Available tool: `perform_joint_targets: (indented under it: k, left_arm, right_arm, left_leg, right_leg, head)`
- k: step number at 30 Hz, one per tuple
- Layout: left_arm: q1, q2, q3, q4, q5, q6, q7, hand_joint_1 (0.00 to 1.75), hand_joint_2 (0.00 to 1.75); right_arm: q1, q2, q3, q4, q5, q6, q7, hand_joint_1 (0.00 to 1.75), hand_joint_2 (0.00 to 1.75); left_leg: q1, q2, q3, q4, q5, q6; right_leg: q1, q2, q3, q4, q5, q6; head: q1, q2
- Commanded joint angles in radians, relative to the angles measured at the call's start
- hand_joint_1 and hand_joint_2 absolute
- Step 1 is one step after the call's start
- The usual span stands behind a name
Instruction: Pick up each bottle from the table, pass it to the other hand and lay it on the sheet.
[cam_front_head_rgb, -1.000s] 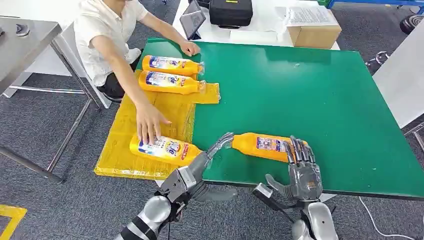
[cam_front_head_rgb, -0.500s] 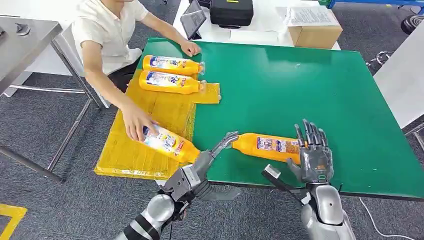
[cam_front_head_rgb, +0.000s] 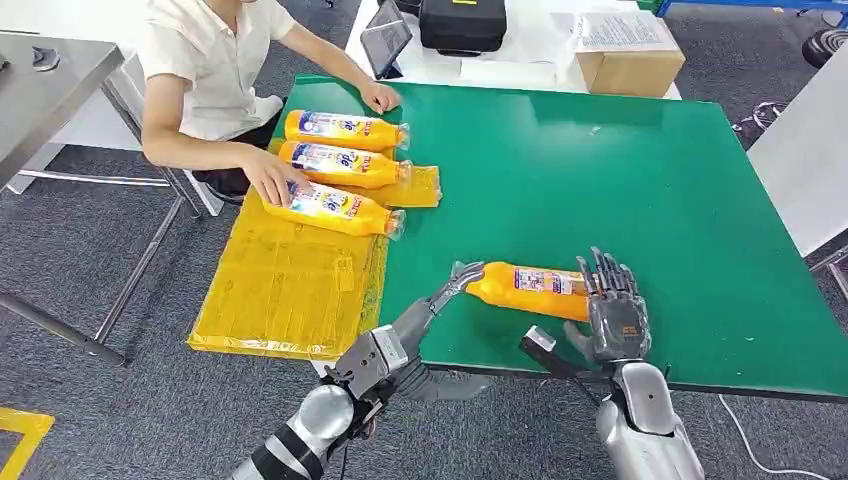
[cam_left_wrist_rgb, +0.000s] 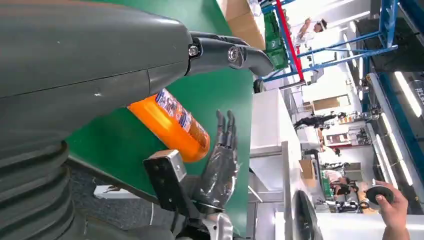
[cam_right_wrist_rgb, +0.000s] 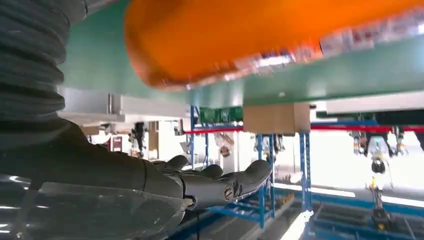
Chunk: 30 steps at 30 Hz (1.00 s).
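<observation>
Glossy orange bottle (cam_front_head_rgb: 530, 287) is lying on my matte green table (cam_front_head_rgb: 600, 180) — right hand (cam_front_head_rgb: 612, 312) spreading behind its base, left hand (cam_front_head_rgb: 420, 325) reaching open-fingered, possibly touching the cap.

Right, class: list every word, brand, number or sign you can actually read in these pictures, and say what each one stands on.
None can be read.
Bottle on the table: blue-and-white label, print too small.
Three bottles on the yellow sheet, by the person's hand: large blue characters, too blurred to read.
Paper on the cardboard box: print too small.
Tablet: nothing legible.
</observation>
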Motion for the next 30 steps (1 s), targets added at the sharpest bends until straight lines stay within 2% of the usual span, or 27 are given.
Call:
perform_joint_targets:
  k: [1,7,16,20,21,22,23,24,28,29,30]
  left_arm:
    - [-0.036,0.013,-0.024,0.066,0.003,0.001,0.006,0.00,1.75]
    - [-0.033,0.015,-0.025,0.081,0.006,0.005,0.016,0.00,1.75]
    - [-0.056,0.010,-0.030,0.108,-0.022,0.053,0.020,0.00,1.75]
    - [-0.054,0.012,-0.029,0.103,-0.025,0.057,0.020,0.00,1.75]
    - [-0.054,0.013,-0.028,0.102,-0.026,0.057,0.020,0.00,1.75]
    - [-0.053,0.013,-0.027,0.102,-0.027,0.058,0.022,0.00,1.75]
    - [-0.052,0.013,-0.027,0.102,-0.027,0.058,0.022,0.00,1.75]
    - [-0.053,0.012,-0.026,0.105,-0.027,0.058,0.022,0.00,1.75]
    - [-0.056,0.011,-0.023,0.115,-0.025,0.059,0.024,0.00,1.75]
    - [-0.057,0.010,-0.022,0.118,-0.024,0.058,0.026,0.00,1.75]
    - [-0.057,0.009,-0.022,0.119,-0.024,0.058,0.026,0.00,1.75]
  right_arm:
    - [-0.056,0.005,0.019,0.141,-0.006,-0.001,-0.004,0.00,1.75]
    - [-0.072,-0.010,0.055,0.211,-0.052,-0.001,0.017,0.00,1.75]
    - [-0.084,-0.008,0.037,0.248,-0.005,-0.001,0.015,0.00,1.75]
    - [-0.134,-0.023,0.058,0.364,-0.012,-0.001,0.054,0.03,1.75]
    - [-0.144,-0.028,0.063,0.391,-0.021,-0.001,0.059,1.26,1.75]
    - [-0.161,-0.036,0.074,0.439,-0.027,-0.001,0.074,1.38,1.75]
    - [-0.166,-0.040,0.077,0.453,-0.030,-0.001,0.079,1.38,1.75]
    - [-0.166,-0.066,0.116,0.452,0.035,-0.001,0.137,1.40,1.75]
    - [-0.171,-0.085,0.115,0.480,0.023,-0.001,0.148,1.47,1.75]
    - [-0.176,-0.083,0.109,0.495,0.008,-0.001,0.141,1.43,1.75]
    - [-0.176,-0.084,0.108,0.498,0.002,-0.001,0.137,1.48,1.75]
  left_leg:
    - [0.001,0.003,0.005,-0.001,-0.002,-0.002]
    - [0.001,0.001,0.003,-0.001,-0.001,-0.001]
    - [0.001,0.002,0.007,-0.001,-0.002,-0.003]
    - [0.001,0.002,0.005,0.000,-0.001,-0.002]
    - [0.001,0.002,0.006,-0.001,-0.001,-0.002]
    - [0.002,0.002,0.006,-0.001,-0.001,-0.002]
    - [0.001,0.002,0.004,-0.001,-0.001,-0.002]
    - [0.001,0.001,0.006,-0.001,-0.001,-0.002]
    - [0.001,0.000,0.006,-0.001,-0.001,-0.002]
    - [0.001,-0.001,0.004,-0.001,0.000,-0.001]
    - [0.001,-0.001,0.005,-0.001,0.000,-0.001]
  right_leg:
    - [0.001,0.003,0.005,-0.001,-0.001,-0.002]
    - [0.001,0.002,0.003,-0.001,0.000,-0.001]
    - [0.001,0.003,0.007,-0.002,-0.001,-0.003]
    - [0.001,0.002,0.004,-0.001,0.000,-0.002]
    - [0.001,0.003,0.005,-0.002,-0.001,-0.003]
    - [0.001,0.003,0.006,-0.002,0.000,-0.003]
    - [0.001,0.002,0.004,-0.002,0.000,-0.002]
    - [0.001,0.002,0.005,-0.002,0.000,-0.002]
    - [0.001,0.000,0.006,-0.002,-0.001,-0.002]
    - [0.001,-0.001,0.005,-0.001,-0.001,-0.001]
    - [0.001,-0.001,0.006,-0.002,-0.001,-0.002]
  head:
    - [0.000,0.000]
    - [0.000,0.000]
    - [0.000,0.000]
    - [0.000,0.000]
    - [0.000,0.000]
    - [0.000,0.000]
    - [0.000,0.000]
    - [0.000,0.000]
    - [0.000,0.000]
    - [0.000,0.000]
    - [0.000,0.000]
